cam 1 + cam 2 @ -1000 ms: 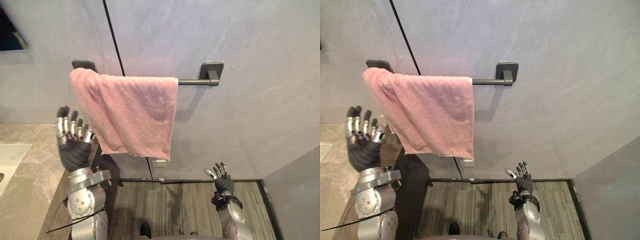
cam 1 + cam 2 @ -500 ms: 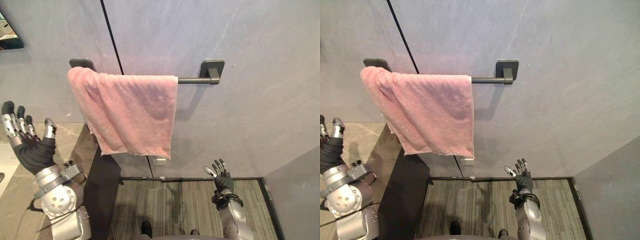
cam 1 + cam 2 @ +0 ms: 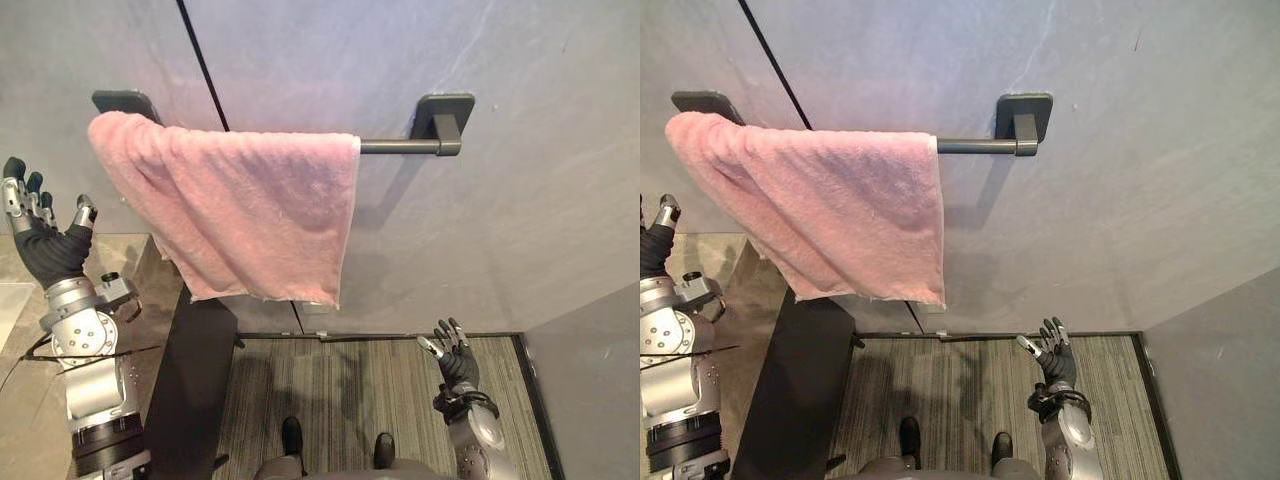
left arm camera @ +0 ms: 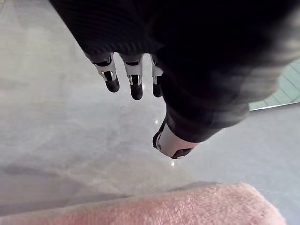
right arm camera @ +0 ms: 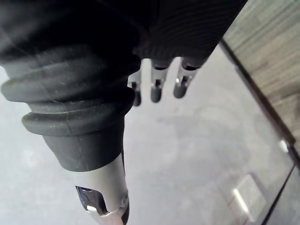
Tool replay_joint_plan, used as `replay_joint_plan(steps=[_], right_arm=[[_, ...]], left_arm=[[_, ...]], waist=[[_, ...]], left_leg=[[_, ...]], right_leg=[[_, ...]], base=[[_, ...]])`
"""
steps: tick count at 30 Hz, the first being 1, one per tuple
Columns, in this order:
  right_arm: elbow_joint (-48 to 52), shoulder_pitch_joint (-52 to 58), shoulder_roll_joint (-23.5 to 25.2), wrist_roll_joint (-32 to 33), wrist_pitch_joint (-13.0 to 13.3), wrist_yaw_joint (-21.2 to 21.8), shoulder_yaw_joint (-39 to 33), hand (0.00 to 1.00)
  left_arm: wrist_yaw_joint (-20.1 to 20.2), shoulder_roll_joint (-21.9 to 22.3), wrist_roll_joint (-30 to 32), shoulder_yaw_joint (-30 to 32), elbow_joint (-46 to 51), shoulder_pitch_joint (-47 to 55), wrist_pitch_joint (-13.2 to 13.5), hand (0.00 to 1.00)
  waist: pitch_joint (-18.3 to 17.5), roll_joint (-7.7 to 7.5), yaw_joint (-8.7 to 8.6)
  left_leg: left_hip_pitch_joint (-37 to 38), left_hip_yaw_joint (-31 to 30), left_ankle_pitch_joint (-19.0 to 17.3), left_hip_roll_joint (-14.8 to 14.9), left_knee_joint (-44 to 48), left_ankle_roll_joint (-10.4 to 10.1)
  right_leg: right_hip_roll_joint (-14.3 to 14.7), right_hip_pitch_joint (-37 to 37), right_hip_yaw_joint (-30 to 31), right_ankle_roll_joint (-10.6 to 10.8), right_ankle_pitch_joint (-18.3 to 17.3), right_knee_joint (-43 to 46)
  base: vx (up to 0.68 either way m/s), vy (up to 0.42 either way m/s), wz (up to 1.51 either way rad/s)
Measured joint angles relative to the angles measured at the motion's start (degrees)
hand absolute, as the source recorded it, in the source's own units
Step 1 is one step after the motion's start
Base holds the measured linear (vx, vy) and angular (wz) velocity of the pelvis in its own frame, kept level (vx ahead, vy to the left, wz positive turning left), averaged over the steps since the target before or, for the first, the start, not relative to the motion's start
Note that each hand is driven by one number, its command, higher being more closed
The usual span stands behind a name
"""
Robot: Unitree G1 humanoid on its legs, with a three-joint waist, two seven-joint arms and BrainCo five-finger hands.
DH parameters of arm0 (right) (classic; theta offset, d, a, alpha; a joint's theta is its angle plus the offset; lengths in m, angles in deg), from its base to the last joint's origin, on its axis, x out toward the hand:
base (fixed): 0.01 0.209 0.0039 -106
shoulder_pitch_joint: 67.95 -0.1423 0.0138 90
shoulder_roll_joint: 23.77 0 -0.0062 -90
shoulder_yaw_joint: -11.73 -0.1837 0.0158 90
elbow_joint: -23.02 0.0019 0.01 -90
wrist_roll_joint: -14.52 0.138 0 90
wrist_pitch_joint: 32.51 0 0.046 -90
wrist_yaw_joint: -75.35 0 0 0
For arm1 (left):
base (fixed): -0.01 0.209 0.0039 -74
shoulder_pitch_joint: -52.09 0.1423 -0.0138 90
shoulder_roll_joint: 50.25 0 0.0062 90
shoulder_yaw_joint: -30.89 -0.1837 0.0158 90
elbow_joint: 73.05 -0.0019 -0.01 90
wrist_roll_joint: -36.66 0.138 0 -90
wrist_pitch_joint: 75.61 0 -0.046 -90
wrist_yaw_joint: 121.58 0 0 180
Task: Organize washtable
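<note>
Beside the towel (image 3: 250, 215), the left robot hand (image 3: 45, 250) points upward, fingers straight.

The pink towel (image 3: 250, 215) hides most of the rail (image 3: 398, 147).

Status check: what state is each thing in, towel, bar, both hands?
Bar: on the wall, right stretch bare.
Towel: draped over the bar, bunched at its left end.
Left hand: open, empty, raised beside the towel, not touching.
Right hand: open, empty, low over the floor.
</note>
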Motion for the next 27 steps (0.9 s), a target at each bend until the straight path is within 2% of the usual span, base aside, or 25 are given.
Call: replay_joint_plan(steps=[4,7,9,10,11,15,24,27], right_arm=[[0.0,-0.5,-1.3,0.0,0.0,0.0,0.2,0.0],[0.0,-0.5,-2.0,0.0,0.0,0.0,0.2,0.0],[0.0,0.0,-2.5,0.0,0.0,0.0,0.1,0.0],[-0.1,0.0,-2.7,0.0,0.0,0.1,0.3,0.0],[-0.2,-0.1,-3.1,0.0,-0.1,0.2,0.6,0.0],[-0.2,-0.6,-3.2,0.0,-0.1,0.3,1.5,0.0],[-1.2,-0.5,-3.2,-1.5,-0.1,1.4,2.3,0.0],[-1.2,-0.5,-3.2,-1.5,-0.1,1.5,2.3,0.0]], left_arm=[[3.9,-2.9,-4.5,-5.9,-2.6,-0.1,0.1,0.0],[5.4,-3.2,-8.3,-6.5,-4.1,0.1,0.3,0.0],[8.4,-5.5,-12.4,-9.1,-4.6,0.7,0.3,0.0],[8.9,-6.1,-13.2,-10.0,-4.6,0.8,0.3,0.0],[11.3,-7.7,-15.0,-10.7,-4.6,1.7,0.3,0.0],[14.1,-11.0,-16.0,-12.4,-4.7,3.1,0.2,0.0],[15.1,-13.3,-17.1,-12.5,-4.8,4.3,0.3,0.0],[17.0,-13.7,-17.1,-12.5,-4.8,5.1,0.2,0.0]], waist=[[0.7,-0.04,0.31],[0.8,-0.17,0.61],[0.8,-0.21,1.78],[0.8,-0.25,1.96],[0.8,-0.27,1.99],[0.8,-0.4,2.12],[0.8,-0.74,2.01],[0.8,-0.74,1.91]], left_leg=[[-1.2,0.6,0.0,0.2,0.0,0.0],[-1.2,0.8,0.0,0.2,0.0,0.0],[-1.2,1.0,0.0,0.3,0.0,0.0],[-1.2,1.0,0.0,0.3,0.0,0.0],[-1.2,1.0,0.0,0.3,0.0,0.0],[-1.1,1.0,0.0,0.3,0.0,0.0],[-1.0,1.3,0.0,0.2,0.0,0.0],[-0.9,1.5,0.0,0.3,0.0,0.0]], right_leg=[[0.2,-1.7,1.1,-0.2,0.2,0.1],[0.2,-1.8,1.3,-0.2,0.2,0.2],[0.2,-1.9,1.5,-0.3,0.3,0.2],[0.2,-1.9,1.5,-0.3,0.3,0.2],[0.2,-1.9,1.5,-0.3,0.3,0.3],[0.2,-1.9,1.5,-0.3,0.3,0.3],[0.2,-1.9,1.8,-0.3,0.4,0.3],[0.2,-1.8,2.0,-0.3,0.4,0.3]], base=[[-0.03,0.002,-0.09],[0.0,0.004,-0.05],[0.0,0.0,0.0],[0.0,0.0,0.0],[0.0,0.0,0.0],[0.0,0.0,0.0],[0.0,0.0,0.0],[0.0,0.001,-0.02]])
